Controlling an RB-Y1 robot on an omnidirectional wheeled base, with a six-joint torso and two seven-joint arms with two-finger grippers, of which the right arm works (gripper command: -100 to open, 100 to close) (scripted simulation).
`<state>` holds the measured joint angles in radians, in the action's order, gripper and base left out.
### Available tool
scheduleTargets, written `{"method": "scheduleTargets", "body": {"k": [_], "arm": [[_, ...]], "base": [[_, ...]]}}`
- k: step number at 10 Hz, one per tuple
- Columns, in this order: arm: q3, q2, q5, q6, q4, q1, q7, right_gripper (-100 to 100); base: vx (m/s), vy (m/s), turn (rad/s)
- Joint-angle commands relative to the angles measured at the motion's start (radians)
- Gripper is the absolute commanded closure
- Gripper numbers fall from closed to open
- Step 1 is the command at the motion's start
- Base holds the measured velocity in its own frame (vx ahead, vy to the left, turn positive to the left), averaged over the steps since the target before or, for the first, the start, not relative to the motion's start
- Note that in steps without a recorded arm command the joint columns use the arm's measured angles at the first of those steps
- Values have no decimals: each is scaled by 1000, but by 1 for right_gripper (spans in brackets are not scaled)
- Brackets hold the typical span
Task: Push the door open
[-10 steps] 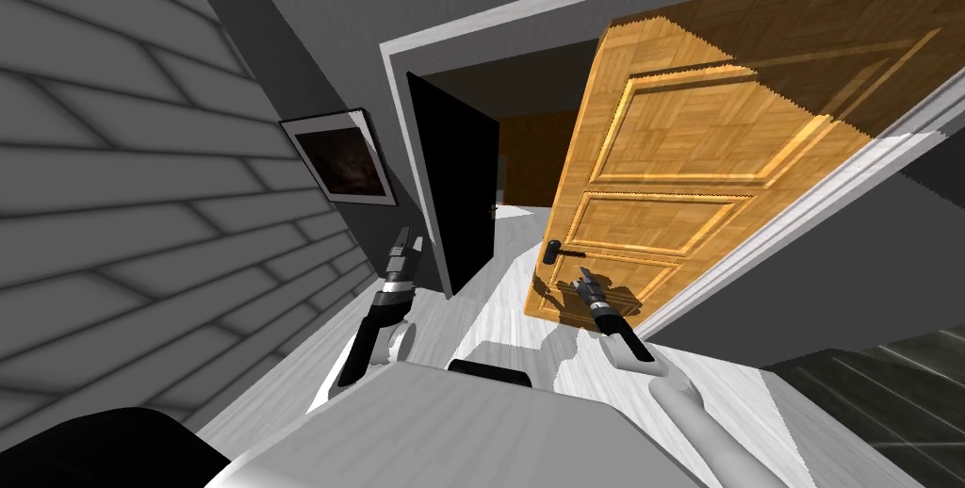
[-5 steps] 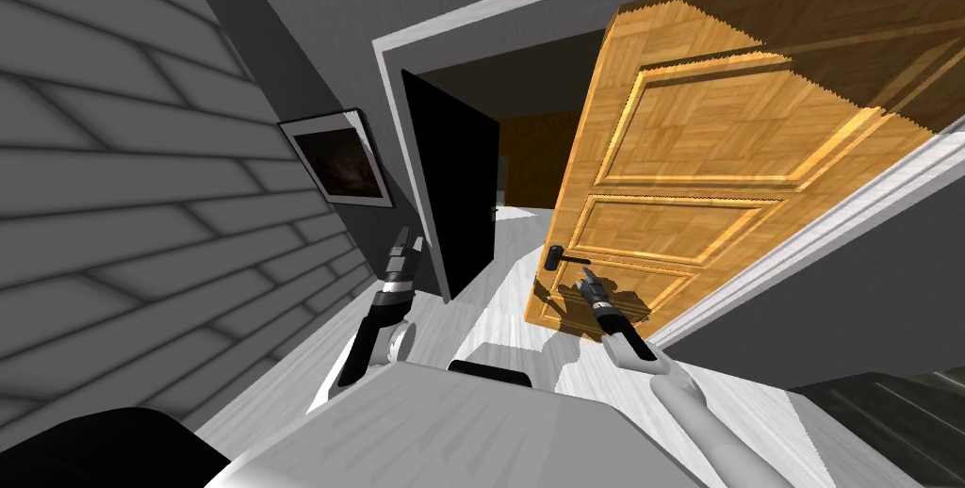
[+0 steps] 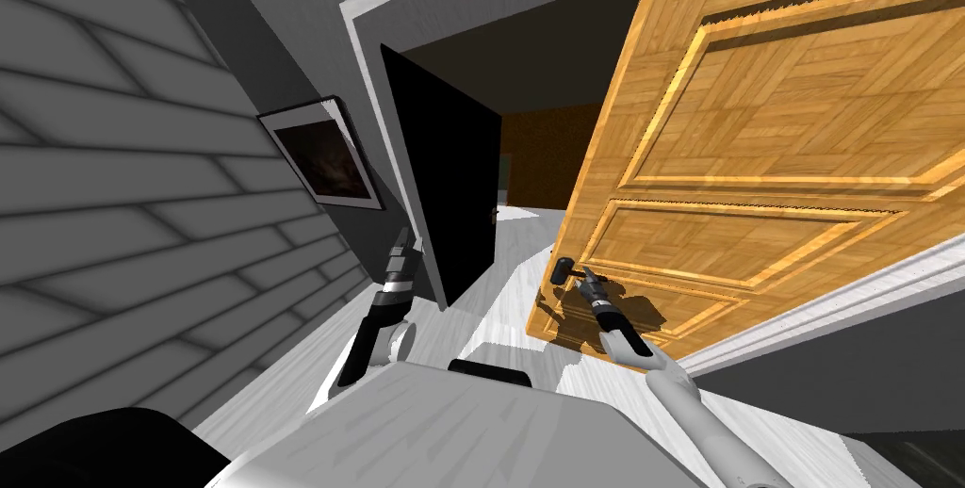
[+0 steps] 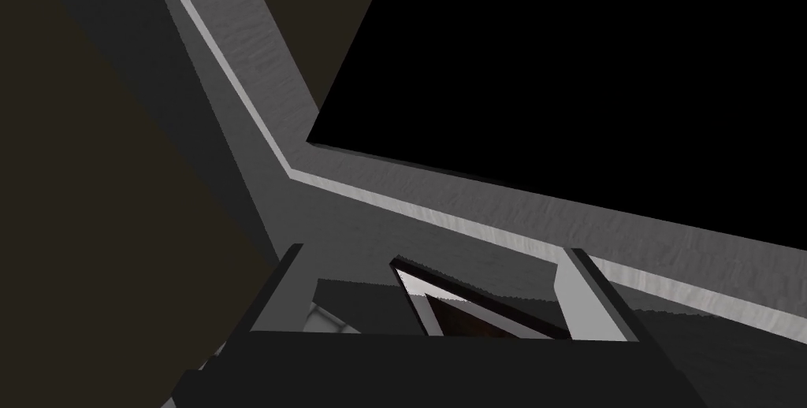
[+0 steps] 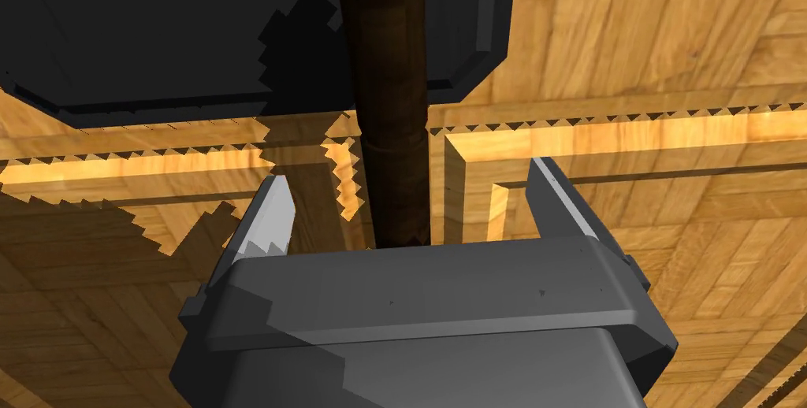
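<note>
Pointing at the door, right arm's jaws stand wide astride its handle, perhaps touching.

Right gripper at dark handle of ajar wooden door

Grey panelled wall, dark framed picture, pale floor, black area beyond white door frame
</note>
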<state>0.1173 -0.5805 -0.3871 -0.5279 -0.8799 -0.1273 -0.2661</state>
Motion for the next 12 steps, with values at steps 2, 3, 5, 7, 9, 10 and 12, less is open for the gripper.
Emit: {"method": "scheduleTargets", "body": {"k": [2,3,5,7,9,10,12], "arm": [[-3,3,1,2,6,-5,2,-100],[-3,3,1,2,6,-5,2,100],[-3,3,1,2,6,-5,2,100],[-3,3,1,2,6,-5,2,100],[-37,15,-3,1,23,-28,33,100],[-46,20,-4,1,28,-33,43,100],[-78,36,-7,-1,47,-51,75,100]], "base": [[131,-35,20],[-9,1,-4],[-18,2,9],[0,0,0],[38,-8,1],[110,6,-1],[114,-3,4]]}}
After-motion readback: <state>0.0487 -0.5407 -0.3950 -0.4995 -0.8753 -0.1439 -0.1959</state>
